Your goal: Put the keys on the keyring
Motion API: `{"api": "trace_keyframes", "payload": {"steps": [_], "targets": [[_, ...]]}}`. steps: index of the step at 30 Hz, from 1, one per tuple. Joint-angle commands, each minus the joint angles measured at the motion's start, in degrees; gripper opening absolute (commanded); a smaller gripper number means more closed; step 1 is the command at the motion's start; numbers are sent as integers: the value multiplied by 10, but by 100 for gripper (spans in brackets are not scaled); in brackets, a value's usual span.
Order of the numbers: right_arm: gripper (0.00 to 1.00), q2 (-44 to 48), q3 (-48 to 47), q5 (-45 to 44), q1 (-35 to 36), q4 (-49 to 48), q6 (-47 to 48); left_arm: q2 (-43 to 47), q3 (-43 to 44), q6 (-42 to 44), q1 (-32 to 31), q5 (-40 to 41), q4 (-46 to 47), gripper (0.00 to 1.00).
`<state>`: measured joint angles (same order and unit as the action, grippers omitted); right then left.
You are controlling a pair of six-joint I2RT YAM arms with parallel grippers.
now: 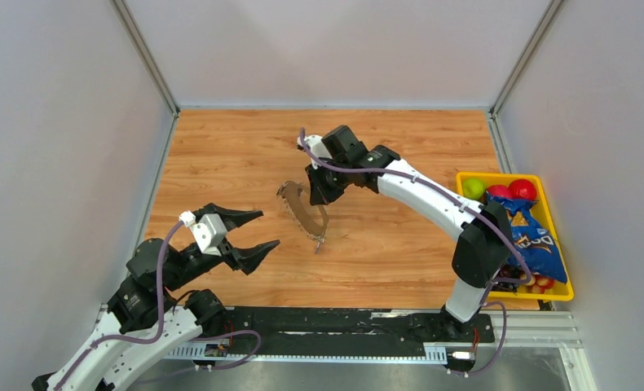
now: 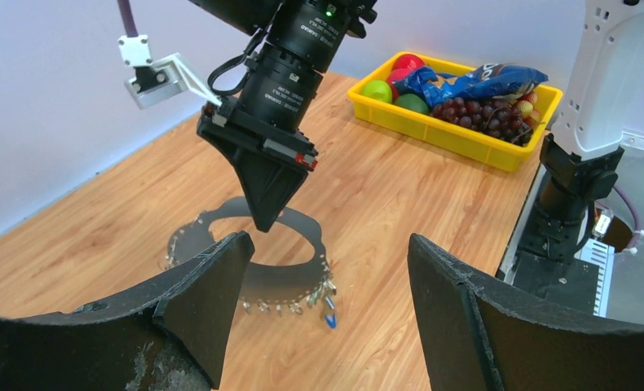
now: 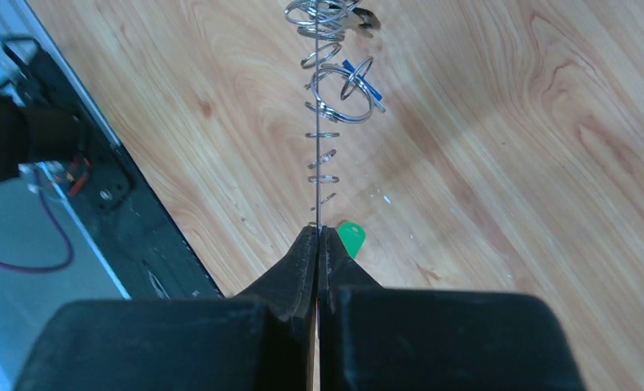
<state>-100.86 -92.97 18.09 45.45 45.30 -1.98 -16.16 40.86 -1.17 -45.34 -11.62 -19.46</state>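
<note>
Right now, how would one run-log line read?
right gripper: jaws shut on keyring | left gripper: jaws open, apart from keyring

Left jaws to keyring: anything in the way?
Nothing visible. Only tabletop shows between the open left gripper and the keyring. The right gripper is shut on the keyring from above, not in the left arm's path.

Keyring point(image 1: 293, 213): thin silvery oval loop, near table ctr, tilted up on edge, top rim pinched by right gripper point(image 1: 317, 195). Small rings strung along lower edge. Blue tag point(image 2: 329, 320) + keys point(image 3: 358, 16) bunched at 5 o'clock end.
</note>
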Motion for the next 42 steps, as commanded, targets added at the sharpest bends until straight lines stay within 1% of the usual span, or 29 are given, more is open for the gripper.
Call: {"api": "trace_keyframes", "payload": {"steps": [1, 4, 7, 11, 17, 21, 23, 24, 25, 27, 29, 32, 35, 37, 41, 42], "targets": [[0, 31, 66, 105, -46, -162, -126, 5, -2, 5, -2, 3, 18, 81], [0, 26, 140, 144, -69, -258, -200, 6, -3, 5, -1, 2, 18, 81], [0, 4, 177, 149, -78, -319, -245, 6, -3, 5, -1, 3, 17, 81], [0, -25, 197, 142, -88, -349, -265, 7, -3, 5, -2, 7, 16, 80], [0, -45, 212, 126, -110, -350, -253, 6, -4, 5, -1, 11, 16, 81], [1, -50, 241, 110, -137, -351, -245, 7, -5, 5, -1, 17, 15, 81], [5, -52, 248, 104, -149, -351, -240, 8, -6, 5, -1, 19, 15, 81], [8, -53, 250, 103, -153, -351, -238, 8, -6, 5, -1, 21, 16, 81], [13, -54, 251, 101, -155, -351, -235, 7, -6, 5, -1, 22, 16, 81], [26, -55, 253, 91, -158, -351, -233, 7, -6, 6, -1, 25, 15, 81], [36, -57, 254, 85, -160, -351, -232, 6, -7, 6, 0, 28, 14, 81], [41, -53, 251, 62, -162, -352, -234, 5, -7, 7, -1, 35, 14, 81], [52, -39, 241, 47, -164, -347, -230, 6, -8, 8, -1, 43, 14, 81], [61, -14, 230, 12, -163, -330, -222, 6, -9, 8, -1, 46, 14, 81], [65, 50, 213, -60, -163, -293, -187, 3, -11, 9, -1, 52, 16, 81], [69, 66, 208, -81, -162, -279, -177, 2, -11, 9, -1, 53, 15, 81]]}}
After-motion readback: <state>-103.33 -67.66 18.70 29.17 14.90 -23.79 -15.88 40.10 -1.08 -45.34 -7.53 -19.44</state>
